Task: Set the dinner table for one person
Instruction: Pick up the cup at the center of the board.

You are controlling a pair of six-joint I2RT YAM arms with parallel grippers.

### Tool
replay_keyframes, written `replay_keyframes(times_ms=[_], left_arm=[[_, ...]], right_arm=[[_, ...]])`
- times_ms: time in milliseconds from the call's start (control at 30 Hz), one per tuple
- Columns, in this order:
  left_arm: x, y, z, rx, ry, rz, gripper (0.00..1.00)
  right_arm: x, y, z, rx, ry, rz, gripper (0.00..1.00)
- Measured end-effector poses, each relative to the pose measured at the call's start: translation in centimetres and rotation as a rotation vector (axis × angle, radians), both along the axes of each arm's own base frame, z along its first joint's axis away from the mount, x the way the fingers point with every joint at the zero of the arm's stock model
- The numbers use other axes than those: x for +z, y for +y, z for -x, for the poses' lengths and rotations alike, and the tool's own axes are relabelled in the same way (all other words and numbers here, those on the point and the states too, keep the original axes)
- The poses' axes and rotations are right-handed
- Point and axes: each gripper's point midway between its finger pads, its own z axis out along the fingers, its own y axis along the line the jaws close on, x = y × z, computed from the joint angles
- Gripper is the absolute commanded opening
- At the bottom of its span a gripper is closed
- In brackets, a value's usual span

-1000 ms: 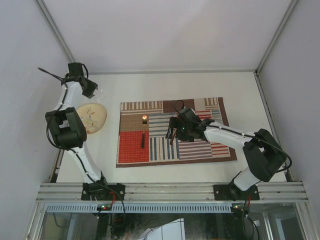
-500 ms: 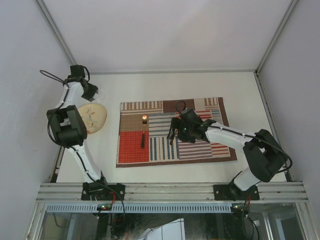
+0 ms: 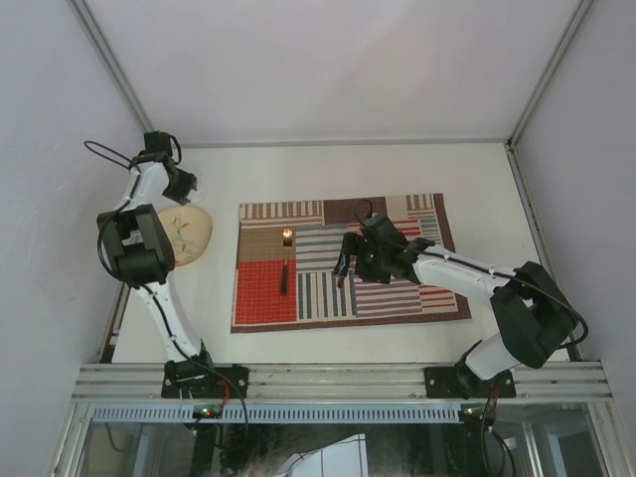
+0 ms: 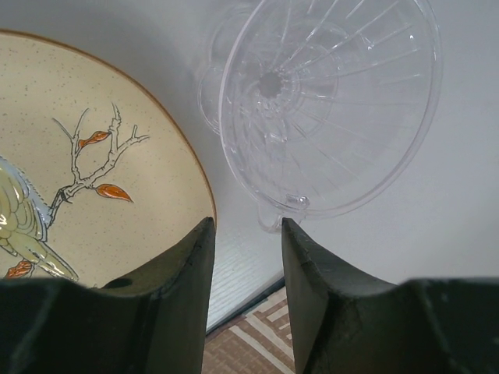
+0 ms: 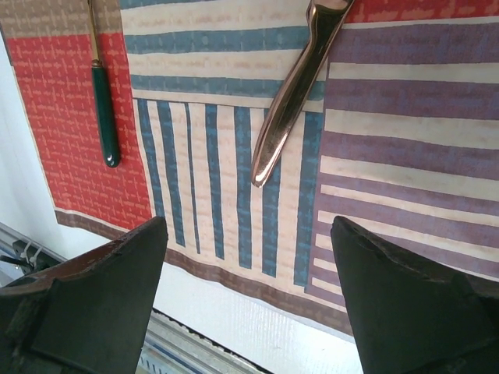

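We edge our left gripper (image 4: 245,234) closer to the glass (image 4: 327,101), fingers apart, ready to fetch it; right gripper (image 5: 248,234) idles, spread wide.

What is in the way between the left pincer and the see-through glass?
Nothing that I can see. The see-through glass sits just past the left pincer, with its rim very close to it. The bird plate lies off to the side, not between them.

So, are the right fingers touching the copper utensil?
Apart. Right wrist view: fingers spread wide, bare placemat showing between each and the utensil.
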Motion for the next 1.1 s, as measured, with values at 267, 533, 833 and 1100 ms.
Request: replay_keyframes(times_ms=[267,533,833,1100], left_arm=[[0.1,0.1,-0.5,0.001,-0.012,-0.001,0.44],[0.9,0.1,-0.8,0.007,-0.040,0.000,0.44],[1.6,0.1,-0.9,0.024,-0.058,0.003,0.44],[1.7,0.3,-1.0,0.067,-0.063,0.010,0.44]], right_arm=[[-0.2,0.0,0.2,0.006,0.007,-0.006,0.86],[-0.6,0.5,0.3,0.018,0.019,-0.017,0.86],[-0.7,0.5,0.2,0.022,0.030,-0.027,0.86],[-0.7,0.4,0.2,0.022,0.035,-0.032,0.86]])
